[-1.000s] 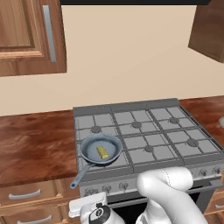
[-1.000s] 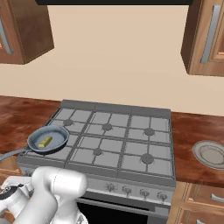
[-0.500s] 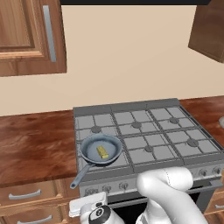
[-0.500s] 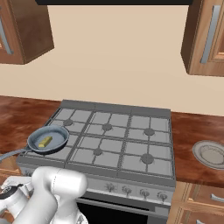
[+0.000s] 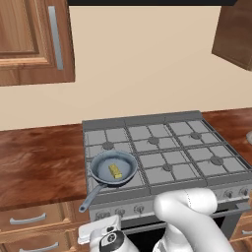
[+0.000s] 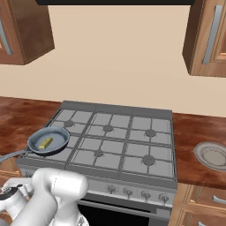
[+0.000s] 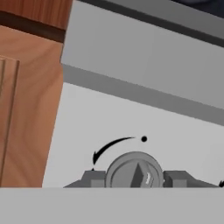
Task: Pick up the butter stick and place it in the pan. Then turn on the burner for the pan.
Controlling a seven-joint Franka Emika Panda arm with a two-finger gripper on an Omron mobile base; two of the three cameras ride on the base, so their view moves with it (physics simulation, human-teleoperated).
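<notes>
Nothing has visibly changed between the earlier pictures and now, except that the gripper has turned slightly.

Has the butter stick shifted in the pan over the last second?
No. The butter stick lies at the same spot in the pan, on the stove's front-left grate.

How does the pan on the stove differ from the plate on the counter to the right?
The pan is blue-grey with a long handle; the plate is pale grey-white with none. The pan sits on the stove's front-left grate; the plate rests on the wooden counter. The pan holds the butter stick; nothing shows on the plate. Both are round and shallow.
</notes>
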